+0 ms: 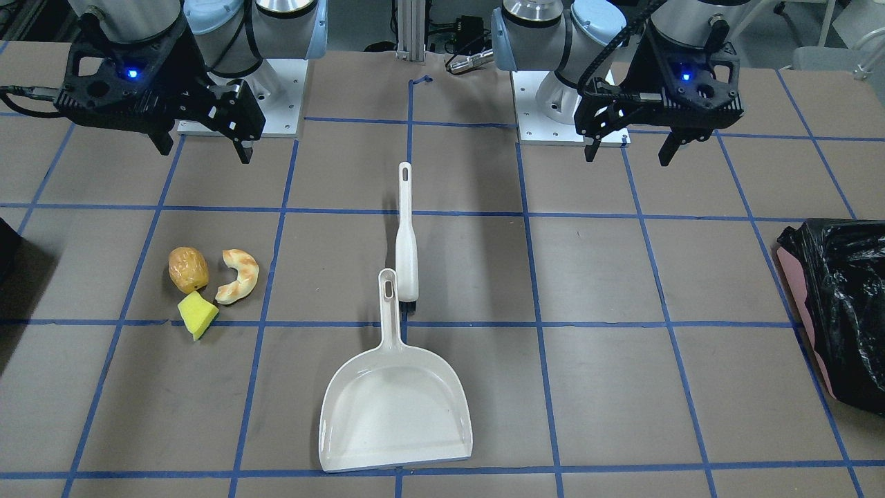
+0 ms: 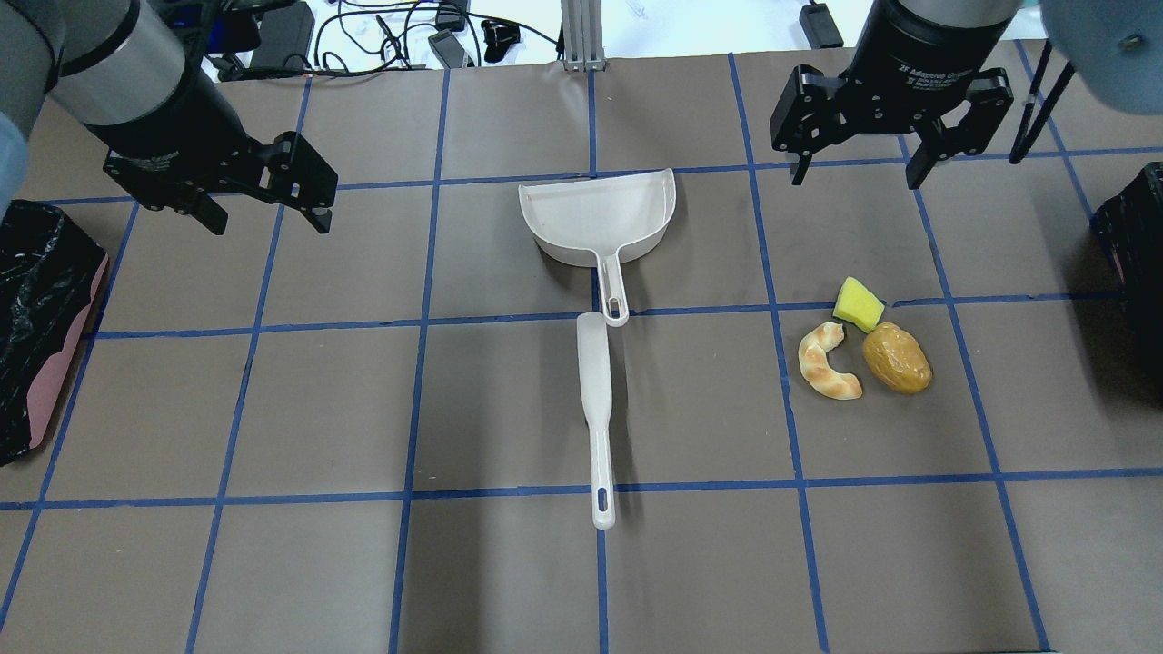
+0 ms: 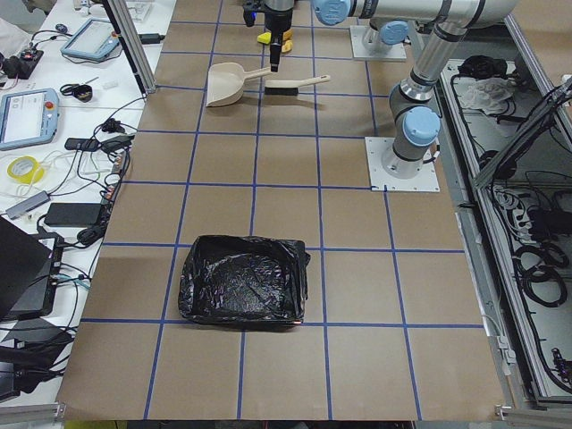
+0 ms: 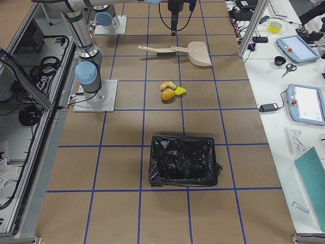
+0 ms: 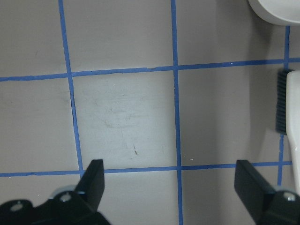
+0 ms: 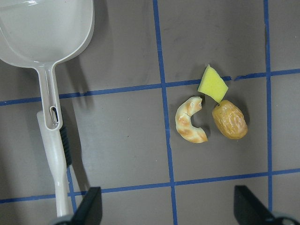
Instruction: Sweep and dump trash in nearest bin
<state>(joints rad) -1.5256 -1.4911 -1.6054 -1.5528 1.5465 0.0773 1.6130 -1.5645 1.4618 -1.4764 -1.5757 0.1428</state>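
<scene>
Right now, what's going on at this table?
Nothing is being handled yet. Both arms hang over the table, the left tool and the right tool open and empty. A white dustpan and a brush lie together in the middle, untouched. Three toy food bits, a brown ball, a croissant and a yellow wedge, sit clustered on the right arm's side, toward a dark bin.

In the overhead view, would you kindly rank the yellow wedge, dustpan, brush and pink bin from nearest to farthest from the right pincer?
From the right pincer:
1. Wedge, just below it in the view, on the robot's right.
2. Dustpan, at the table's middle.
3. Brush, middle, behind the dustpan's handle.
4. Pink bin, at the far left edge.
</scene>
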